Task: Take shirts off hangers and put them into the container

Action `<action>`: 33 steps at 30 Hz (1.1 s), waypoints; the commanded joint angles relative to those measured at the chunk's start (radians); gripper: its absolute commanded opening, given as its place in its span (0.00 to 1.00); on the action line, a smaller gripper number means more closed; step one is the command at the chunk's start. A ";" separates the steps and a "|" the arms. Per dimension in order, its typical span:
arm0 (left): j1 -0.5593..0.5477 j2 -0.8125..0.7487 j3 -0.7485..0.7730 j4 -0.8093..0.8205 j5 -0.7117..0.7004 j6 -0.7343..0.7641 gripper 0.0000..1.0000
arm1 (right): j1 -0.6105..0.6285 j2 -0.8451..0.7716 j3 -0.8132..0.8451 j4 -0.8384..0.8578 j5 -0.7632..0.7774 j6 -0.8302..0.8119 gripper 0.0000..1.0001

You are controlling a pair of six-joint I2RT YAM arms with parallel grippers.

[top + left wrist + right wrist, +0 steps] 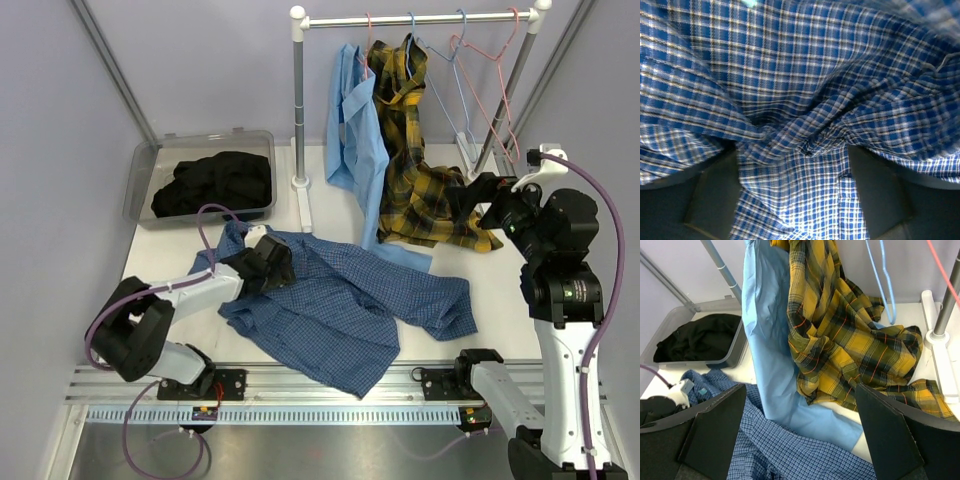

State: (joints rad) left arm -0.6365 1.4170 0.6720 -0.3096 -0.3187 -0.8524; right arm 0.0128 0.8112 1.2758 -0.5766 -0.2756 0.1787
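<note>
1. Blue checked cloth filled the middle of the top view. The dark blue check shirt (350, 300) lay off its hanger, spread on the table (500, 320) between the two arms. The left gripper (268, 262) was down on its collar end. The container (145, 175) sat at the far left with only the black shirt (215, 182) inside. The light blue shirt (355, 130) and the plaid shirt (410, 170) hung from the rail (420, 18), beside bare hangers (480, 70). The right gripper (470, 190) hovered by the plaid shirt's lower edge.

2. In the left wrist view, the check shirt (800, 100) bunched into a fold between the fingers (715, 195). The jaws stood wide apart around the fold and had not pinched it.

3. In the right wrist view, the right gripper (800, 440) had its jaws spread fully, with nothing between them. It faced the plaid shirt (840, 340) and the light blue shirt (765, 340), and the container (715, 304) lay well off to the left.

4. The step in hand looked like picking up the check shirt. The next move called for closing the left jaws on the fold. The shirt then had to be lifted high enough to clear the tub's rim on its way to the container.
</note>
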 commanded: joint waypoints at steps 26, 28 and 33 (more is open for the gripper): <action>0.354 -0.143 1.367 -0.405 -0.164 0.662 0.00 | 0.059 0.009 0.039 0.004 -0.114 -0.015 0.99; 0.382 0.003 1.659 -0.398 -0.166 0.697 0.00 | 0.059 0.006 0.031 0.007 -0.125 -0.010 1.00; 0.496 0.085 1.720 -0.140 -0.102 0.722 0.00 | 0.064 -0.003 0.020 0.003 -0.146 -0.005 1.00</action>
State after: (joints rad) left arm -0.2047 1.4696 2.4325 -0.5888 -0.4603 -0.1940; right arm 0.0654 0.8230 1.2900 -0.5785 -0.3820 0.1638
